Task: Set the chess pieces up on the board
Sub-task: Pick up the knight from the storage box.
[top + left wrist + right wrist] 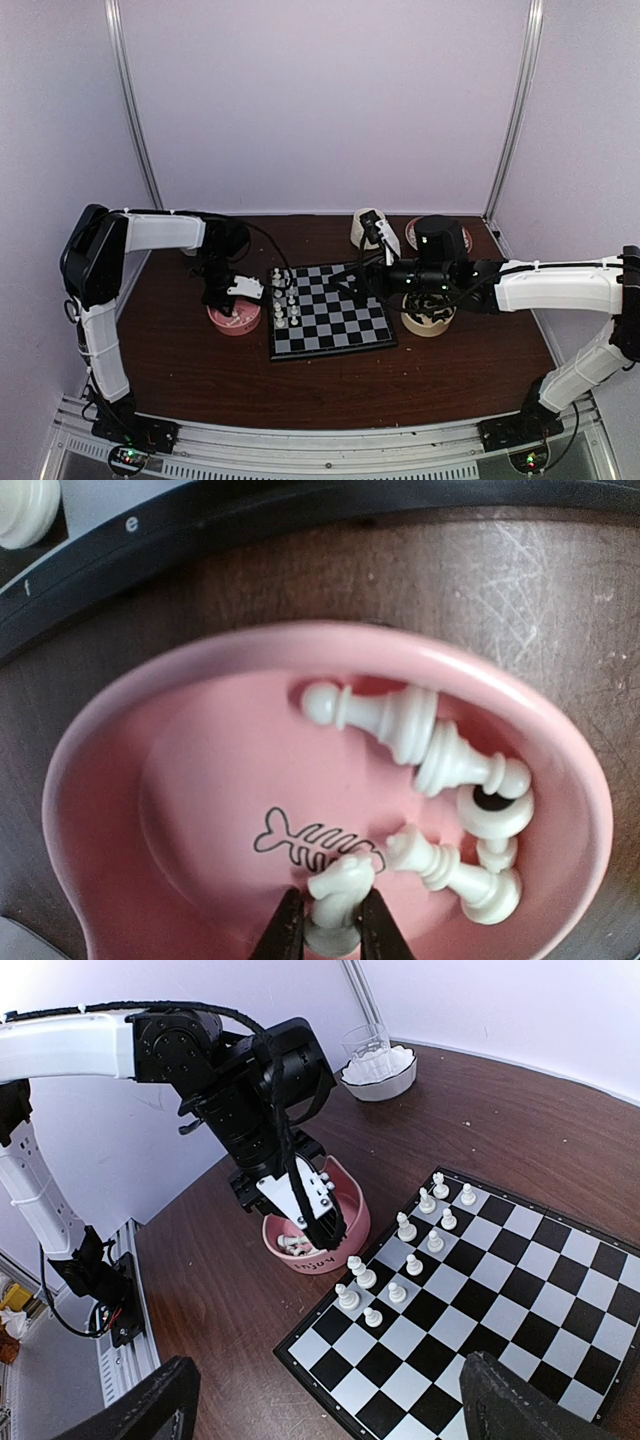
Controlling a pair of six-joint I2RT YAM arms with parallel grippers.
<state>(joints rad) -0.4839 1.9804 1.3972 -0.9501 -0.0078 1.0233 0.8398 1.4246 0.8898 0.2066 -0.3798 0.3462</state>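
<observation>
My left gripper (pixel 333 925) reaches down into a pink bowl (pixel 300 645) and is shut on a white knight (pixel 340 895), one finger on each side of it. Several other white chess pieces (pixel 420 725) lie on their sides in the same bowl. The board (pixel 345 318) lies mid-table with several white pieces (pixel 285 300) standing in its two left columns. The pink bowl (pixel 236 318) sits just left of the board, under the left gripper (pixel 225 300). My right gripper (pixel 335 1400) hovers open above the board (pixel 500 1290), nothing between its fingers.
A cream bowl (pixel 428 320) stands right of the board beneath the right arm. At the back, a white bowl (pixel 372 228) and another pink bowl (pixel 420 225) sit near the wall. The white bowl (pixel 378 1065) has a glass behind it.
</observation>
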